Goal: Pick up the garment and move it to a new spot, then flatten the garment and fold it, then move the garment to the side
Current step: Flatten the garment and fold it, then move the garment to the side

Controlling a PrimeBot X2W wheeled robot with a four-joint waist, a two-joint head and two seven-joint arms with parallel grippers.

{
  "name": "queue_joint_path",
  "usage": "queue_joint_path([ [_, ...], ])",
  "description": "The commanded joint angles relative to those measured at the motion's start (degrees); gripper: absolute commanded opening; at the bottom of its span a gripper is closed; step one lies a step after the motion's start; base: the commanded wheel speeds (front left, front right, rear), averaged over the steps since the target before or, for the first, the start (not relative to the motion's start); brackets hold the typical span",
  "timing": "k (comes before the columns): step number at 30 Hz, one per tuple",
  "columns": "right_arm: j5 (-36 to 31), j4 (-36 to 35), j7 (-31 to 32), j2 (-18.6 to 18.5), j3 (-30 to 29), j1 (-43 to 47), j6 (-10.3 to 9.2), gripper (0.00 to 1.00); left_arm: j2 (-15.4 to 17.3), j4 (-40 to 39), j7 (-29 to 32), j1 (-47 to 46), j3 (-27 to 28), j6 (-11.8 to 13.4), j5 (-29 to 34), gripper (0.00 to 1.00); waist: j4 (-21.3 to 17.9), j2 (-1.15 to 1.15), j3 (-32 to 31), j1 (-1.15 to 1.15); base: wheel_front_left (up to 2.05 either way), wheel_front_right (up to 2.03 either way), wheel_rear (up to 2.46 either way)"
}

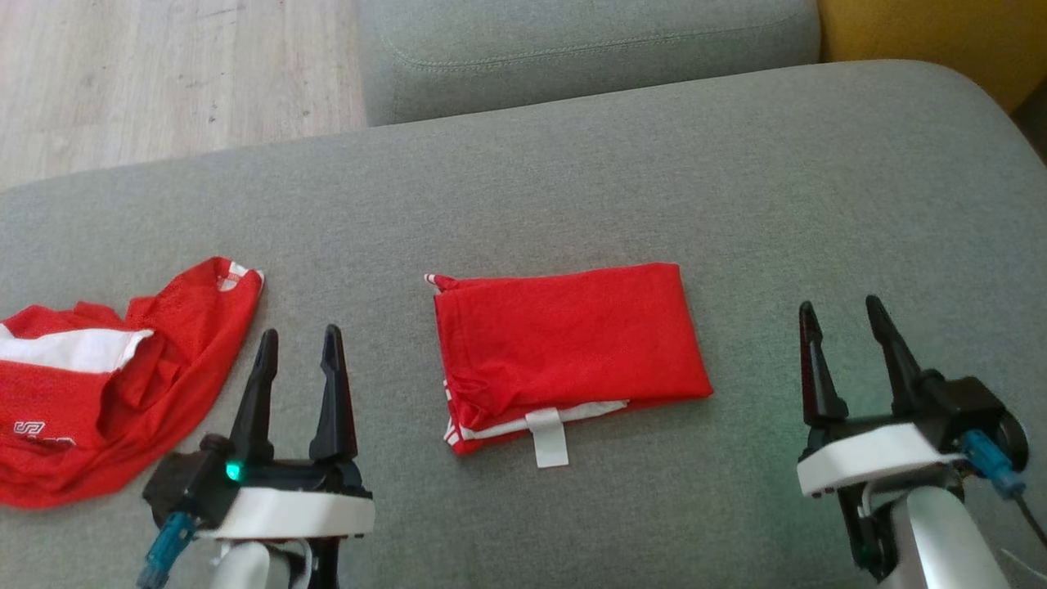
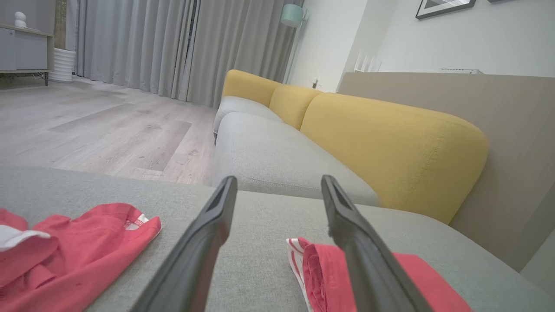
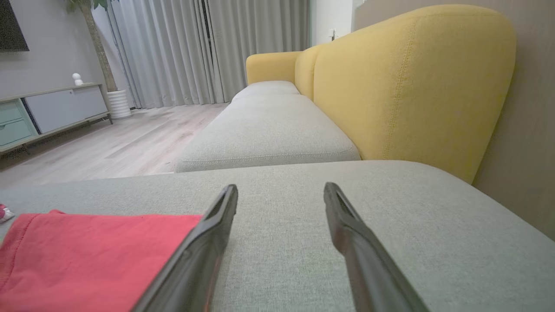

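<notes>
- Folded red garment (image 1: 568, 348): lies flat on the grey cushion (image 1: 572, 180), about mid-way between the two hands, as a neat rectangle with its long side running left to right
- Its near edge shows white-striped layers, and a white tag (image 1: 548, 438) sticks out from under it toward the robot
- Left hand (image 1: 300, 331): fingers spread moderately wide, nothing between them; sits to the left of the folded red garment, apart from it, fingers pointing away from the robot
- Left wrist view: the corner of the folded red garment appears behind the right-side finger; contact cannot be told from this angle
- Right hand (image 1: 841, 304): fingers likewise parted and empty; sits to the right of the folded red garment, well clear of its right edge, over bare cushion
- Crumpled red jersey (image 1: 106, 376): bunched at the left end of the cushion, with a white panel and white lettering showing; just left of the left hand, not touching it
- Surroundings: a second grey seat beyond the cushion, yellow backrest (image 2: 390, 143) at the right, wood floor (image 1: 164, 74) at far left
</notes>
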Motion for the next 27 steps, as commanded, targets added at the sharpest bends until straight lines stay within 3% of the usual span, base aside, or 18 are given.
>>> queue_joint_path([
  [1, 0.7, -2.1, -0.6, 0.1, 1.4, -1.1, 0.39, 1.0, 0.1, -1.4, -0.5, -1.4, 1.9, 0.1, 0.6, 1.0, 0.1, 0.0, 0.0, 0.0, 0.0, 0.0, 0.0],
  [21, 2.1, -1.4, -0.6, 0.1, 2.1, -1.5, 0.39, 1.0, 0.1, -0.2, -0.5, -1.8, 0.8, 0.5, 1.6, 1.0, 1.4, 0.0, 1.1, 0.0, 0.0, 0.0, 0.0],
  [27, 1.9, 4.9, -0.2, 0.1, 3.9, -4.9, 0.39, 1.0, 0.1, 0.0, -0.5, -3.5, -0.2, 0.2, 1.6, 1.0, 3.6, 0.0, 3.5, 0.0, 0.0, 0.0, 0.0],
])
